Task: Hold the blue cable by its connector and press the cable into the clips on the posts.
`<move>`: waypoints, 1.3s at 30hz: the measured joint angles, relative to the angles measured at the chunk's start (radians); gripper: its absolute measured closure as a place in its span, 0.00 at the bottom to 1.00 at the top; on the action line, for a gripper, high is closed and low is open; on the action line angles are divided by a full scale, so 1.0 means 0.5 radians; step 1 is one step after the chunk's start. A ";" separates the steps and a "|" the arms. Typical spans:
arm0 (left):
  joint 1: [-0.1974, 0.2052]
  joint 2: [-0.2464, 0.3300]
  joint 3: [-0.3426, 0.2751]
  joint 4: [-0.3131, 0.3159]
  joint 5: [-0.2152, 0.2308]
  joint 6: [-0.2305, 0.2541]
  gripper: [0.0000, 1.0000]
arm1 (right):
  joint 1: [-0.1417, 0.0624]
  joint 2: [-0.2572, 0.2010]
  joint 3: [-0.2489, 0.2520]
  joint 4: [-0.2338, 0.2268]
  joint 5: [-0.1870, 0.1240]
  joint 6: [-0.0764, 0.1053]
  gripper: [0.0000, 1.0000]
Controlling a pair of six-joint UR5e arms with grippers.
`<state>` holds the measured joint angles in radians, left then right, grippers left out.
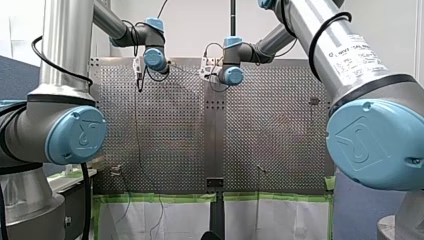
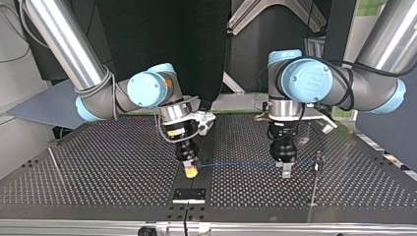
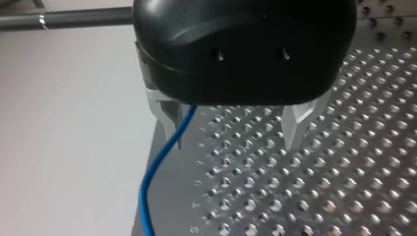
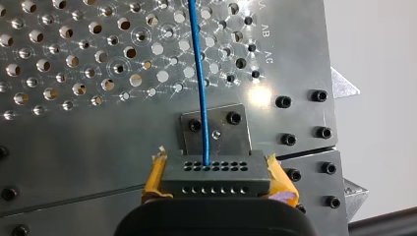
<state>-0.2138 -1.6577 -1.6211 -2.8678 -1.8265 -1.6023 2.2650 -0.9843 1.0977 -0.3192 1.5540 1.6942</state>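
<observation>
My right gripper (image 2: 190,169), with yellow pads (image 4: 279,181), is shut on a dark grey connector block (image 4: 216,174) just above the table's middle seam. From the connector the blue cable (image 2: 241,164) runs taut and level toward the top view's right, as far as a thin upright post (image 2: 318,162). My left gripper (image 2: 286,169) hangs over that stretch of cable, close to the post. In the left wrist view its metal fingers (image 3: 297,129) stand wide apart around my left gripper (image 3: 236,145), and the blue cable (image 3: 164,152) passes beside one finger, unpinched.
The perforated metal table (image 2: 98,162) spans the scene. A black bracket (image 2: 189,194) sits at the near edge in the top view. A thin post stands at that view's left. A small screwed plate (image 4: 231,132) lies under the cable ahead of the connector.
</observation>
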 joint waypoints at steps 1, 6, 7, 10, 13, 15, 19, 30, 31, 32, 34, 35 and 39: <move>0.001 0.000 0.000 0.010 0.012 -0.012 0.00 | 0.000 0.000 0.000 0.000 0.000 0.000 1.00; 0.005 0.001 0.000 0.017 0.080 -0.063 0.44 | -0.001 0.000 0.000 0.000 0.000 -0.001 1.00; 0.003 0.001 0.000 0.014 0.081 -0.062 0.66 | -0.002 0.000 0.000 0.000 0.000 -0.001 1.00; -0.007 0.001 0.000 0.008 0.060 -0.042 1.00 | -0.004 0.000 0.000 0.000 0.000 -0.001 1.00; -0.016 0.001 -0.001 -0.018 0.016 -0.002 1.00 | -0.007 0.000 0.000 0.000 0.000 -0.001 1.00; -0.019 0.001 -0.001 -0.038 -0.017 0.015 1.00 | -0.008 0.000 0.001 0.000 0.000 -0.002 1.00; -0.023 0.001 -0.002 -0.058 -0.079 0.032 1.00 | -0.009 0.000 0.006 0.000 0.000 -0.004 1.00; -0.034 0.000 -0.005 -0.095 -0.242 0.035 1.00 | -0.015 0.001 0.025 -0.001 0.002 -0.007 1.00; -0.037 -0.001 -0.009 -0.093 -0.242 0.040 1.00 | -0.015 0.001 0.033 -0.001 0.003 -0.007 1.00; -0.039 -0.001 -0.016 -0.090 -0.240 0.047 1.00 | -0.015 0.001 0.041 -0.002 0.003 -0.007 1.00; -0.046 -0.001 -0.036 -0.075 -0.229 0.069 1.00 | -0.014 0.001 0.067 -0.002 0.004 -0.007 1.00; -0.049 -0.001 -0.046 -0.066 -0.225 0.078 1.00 | -0.013 0.001 0.079 -0.002 0.004 -0.007 1.00; -0.068 -0.007 -0.110 -0.005 -0.217 0.096 1.00 | -0.008 0.001 0.137 -0.006 0.008 -0.007 1.00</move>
<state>-0.2480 -1.6613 -1.6762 -2.8703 -1.9348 -1.5541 2.2609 -0.9838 1.1661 -0.3222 1.5579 1.6907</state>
